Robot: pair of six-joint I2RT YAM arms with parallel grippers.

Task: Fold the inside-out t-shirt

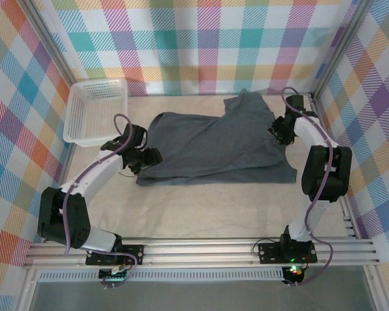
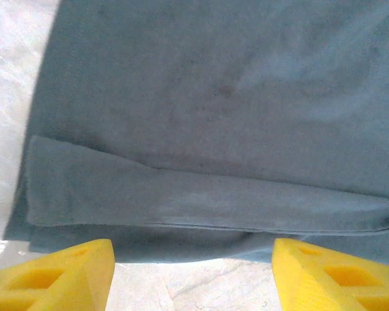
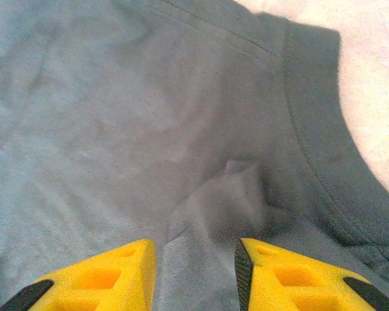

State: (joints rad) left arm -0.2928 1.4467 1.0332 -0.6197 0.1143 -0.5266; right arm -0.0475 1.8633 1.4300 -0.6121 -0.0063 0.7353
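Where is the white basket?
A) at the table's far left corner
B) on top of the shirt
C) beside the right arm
A: the basket sits at the far left corner, apart from the t-shirt.

- The plain slate-grey t-shirt (image 1: 214,146) (image 2: 214,97) (image 3: 117,129) lies spread flat on the table (image 1: 214,207).
- 1 edge is doubled over in a band.
- A small pucker sits near the collar.
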